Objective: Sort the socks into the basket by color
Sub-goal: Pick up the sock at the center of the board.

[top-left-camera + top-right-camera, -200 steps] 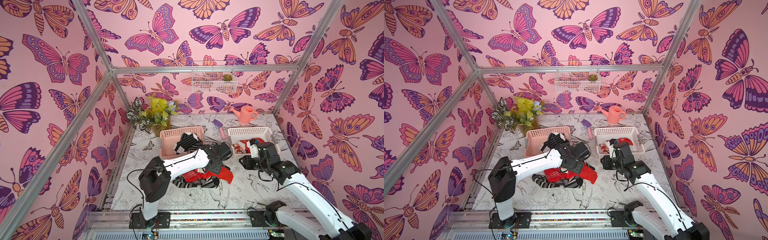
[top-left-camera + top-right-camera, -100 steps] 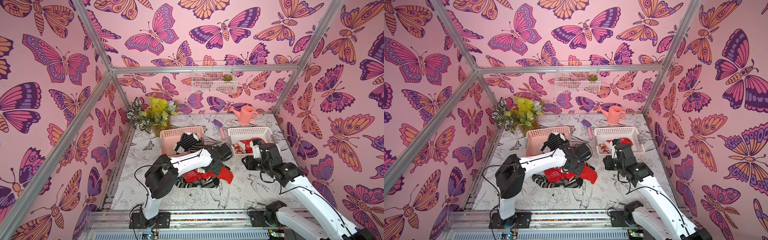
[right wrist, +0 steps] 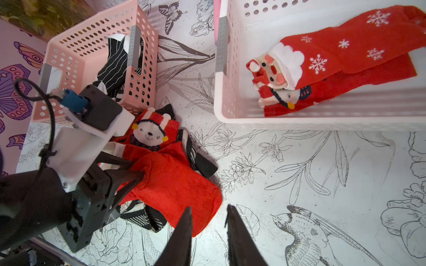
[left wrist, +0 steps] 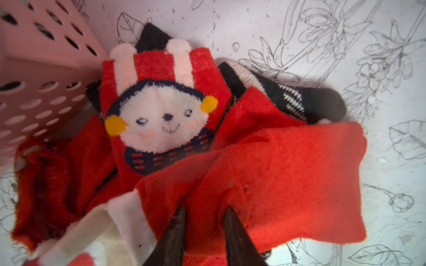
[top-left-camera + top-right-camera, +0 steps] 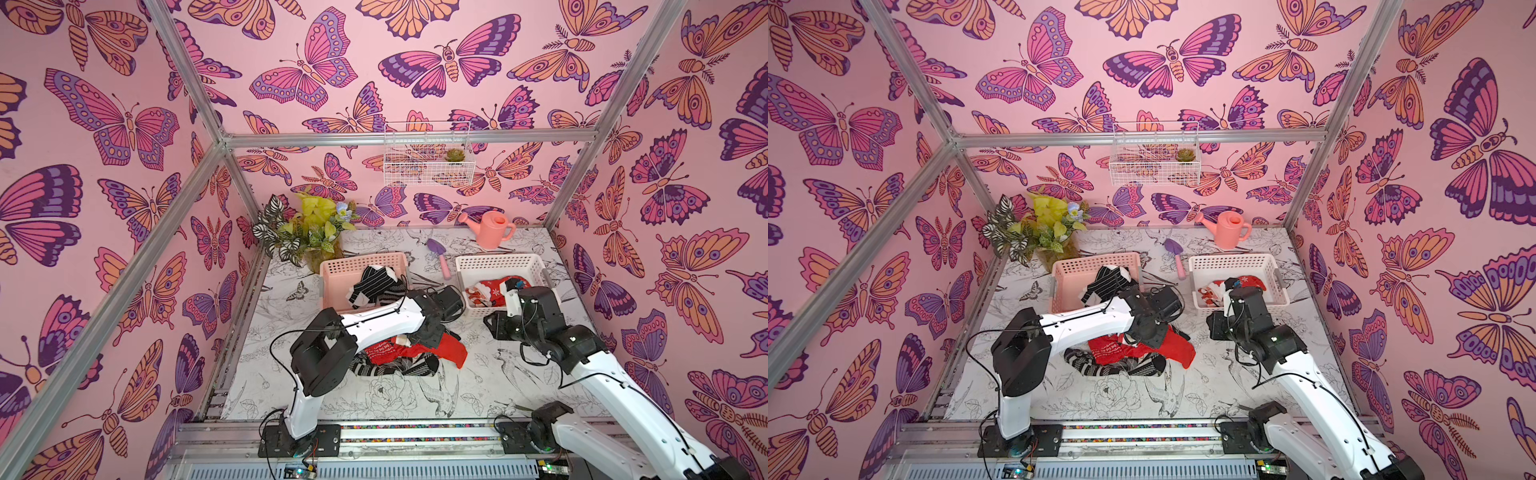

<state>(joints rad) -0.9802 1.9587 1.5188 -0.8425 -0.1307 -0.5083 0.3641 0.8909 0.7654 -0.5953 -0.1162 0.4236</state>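
A pile of socks (image 5: 415, 355) lies mid-table: a plain red sock (image 4: 276, 172) on top, a red sock with a white rabbit face (image 4: 161, 115) and black-and-white socks (image 4: 288, 96) under them. My left gripper (image 4: 205, 209) is down in the pile, closing on a fold of the plain red sock (image 3: 175, 184). My right gripper (image 3: 208, 208) hovers open and empty beside that sock's edge, over bare table. The pink basket (image 5: 361, 262) holds black-and-white socks (image 5: 374, 284). The white basket (image 3: 230, 119) holds red socks (image 3: 334, 53).
A pink watering can (image 5: 490, 228) and a purple trowel (image 5: 440, 255) lie behind the baskets. A potted plant (image 5: 307, 232) fills the back left corner. A wire shelf (image 5: 428, 162) hangs on the back wall. Patterned walls close in on three sides.
My left gripper's fingers have narrowed onto the plain red sock in the pile. The right arm has barely shifted.
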